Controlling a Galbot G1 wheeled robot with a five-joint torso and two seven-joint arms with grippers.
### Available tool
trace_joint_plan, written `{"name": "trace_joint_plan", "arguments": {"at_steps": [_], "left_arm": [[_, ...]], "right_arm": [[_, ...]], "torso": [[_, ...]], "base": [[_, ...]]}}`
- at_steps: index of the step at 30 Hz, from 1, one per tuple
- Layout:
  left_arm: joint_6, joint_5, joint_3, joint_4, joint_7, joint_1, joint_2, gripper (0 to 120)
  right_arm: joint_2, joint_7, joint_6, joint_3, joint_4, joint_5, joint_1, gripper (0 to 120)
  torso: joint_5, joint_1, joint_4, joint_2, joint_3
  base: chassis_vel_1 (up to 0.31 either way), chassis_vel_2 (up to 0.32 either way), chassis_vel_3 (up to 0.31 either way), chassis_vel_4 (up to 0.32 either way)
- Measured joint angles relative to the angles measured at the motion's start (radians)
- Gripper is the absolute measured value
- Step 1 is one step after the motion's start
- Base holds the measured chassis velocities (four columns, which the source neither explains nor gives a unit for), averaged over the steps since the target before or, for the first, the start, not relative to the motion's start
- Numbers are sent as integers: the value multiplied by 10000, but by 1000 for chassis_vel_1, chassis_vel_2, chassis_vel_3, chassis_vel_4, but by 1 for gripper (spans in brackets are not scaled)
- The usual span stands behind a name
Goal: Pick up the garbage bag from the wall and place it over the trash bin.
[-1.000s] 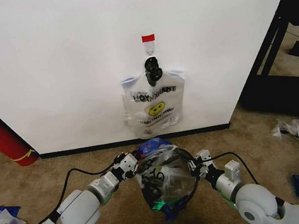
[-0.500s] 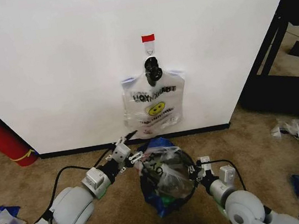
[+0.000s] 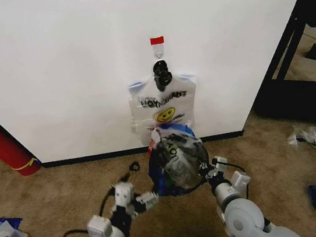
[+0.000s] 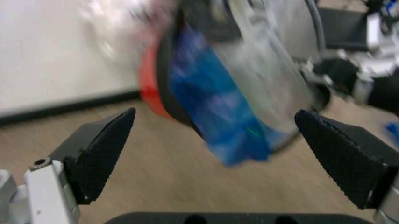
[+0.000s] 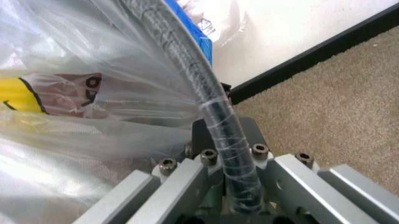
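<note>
Bin tipped toward the wall, bag over its mouth, right gripper at its rim.

Head view: the bin [image 3: 180,168] is tilted, mouth facing the camera, red base toward the wall [image 3: 62,67]; the bag [image 3: 175,157] covers its mouth with blue edges showing at the far and left sides. The right gripper [image 3: 211,173] holds the bin's right rim. The left gripper [image 3: 141,202] sits near and left of the bin, apart from it. A bundle [image 3: 165,108] of like bags hangs on the wall from the hook [image 3: 157,49]. Left wrist view: the left fingers [image 4: 103,154] are spread wide with nothing between them; the bin and blue plastic lie beyond. Right wrist view: the right fingers [image 5: 181,186] are clamped on the plastic-wrapped rim [image 5: 209,109], with the carpet [image 5: 330,107] and baseboard [image 5: 311,53] behind.
</note>
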Motion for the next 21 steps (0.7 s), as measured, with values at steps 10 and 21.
{"name": "trace_joint_plan", "arguments": {"at_steps": [10,21], "left_arm": [[1019,-2500,514,463,-657,-1602,-493,100],[1611,-2808,539,649,-1313,-1788,-484,80]], "right_arm": [[35,5,-39,-238,135,-154,-65,0],[-15,-60,-107,-202,187,-304,-88,0]], "torso": [[0,1,0,0,1],[1,0,3,0,1]], "base": [[0,0,0,0],[0,0,0,0]]}}
